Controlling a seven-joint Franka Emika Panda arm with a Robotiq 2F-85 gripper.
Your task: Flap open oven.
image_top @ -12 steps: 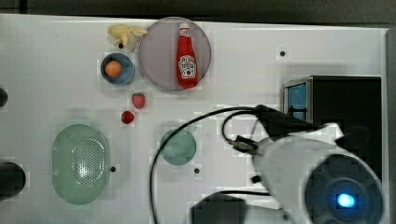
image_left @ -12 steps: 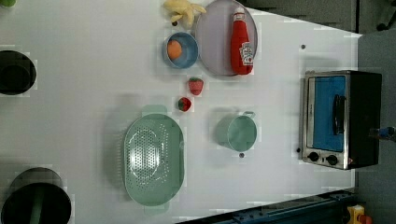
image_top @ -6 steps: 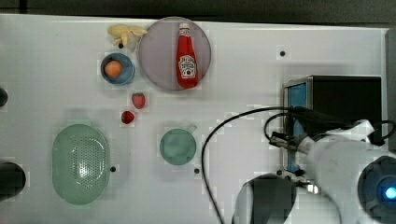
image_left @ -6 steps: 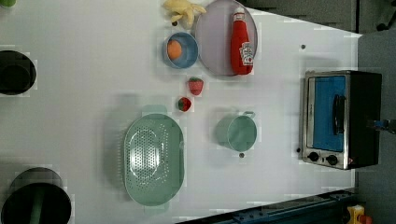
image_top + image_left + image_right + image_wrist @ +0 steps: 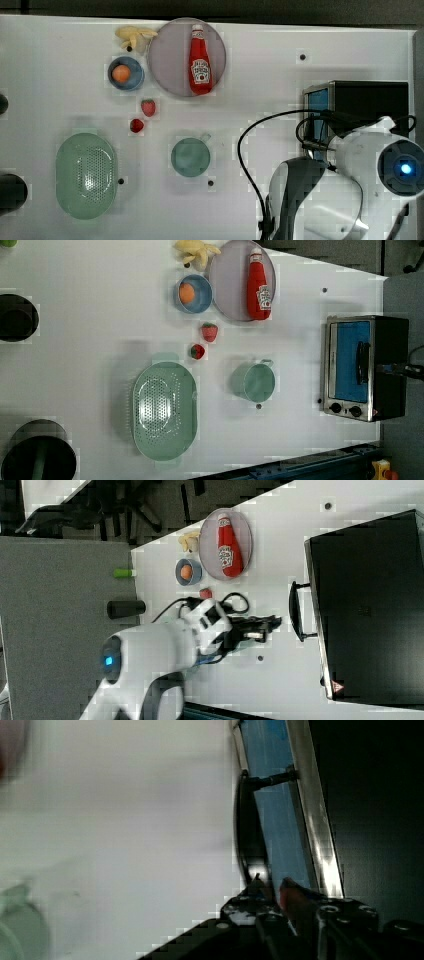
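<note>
The oven (image 5: pixel 362 367) stands at the left view's right edge of the white table (image 5: pixel 100 340), door shut, its blue glass facing the table's middle and its black handle (image 5: pixel 296 611) standing off the door. In the right view the gripper (image 5: pixel 274 622) points at that handle from just beside it, a small gap between them; the wrist view puts the fingertips (image 5: pixel 260 887) right at the bar's end, against the glass. The fingers sit nearly closed and grasp nothing. In the top view the arm's white body and black cable (image 5: pixel 250 145) cover the oven's front. Nearest the oven on the table is a green cup (image 5: pixel 254 381), then a plate bearing a ketchup bottle, two strawberries (image 5: pixel 209 332), a blue bowl (image 5: pixel 193 293), a banana (image 5: pixel 196 250) and a green colander, all well apart from the door.
</note>
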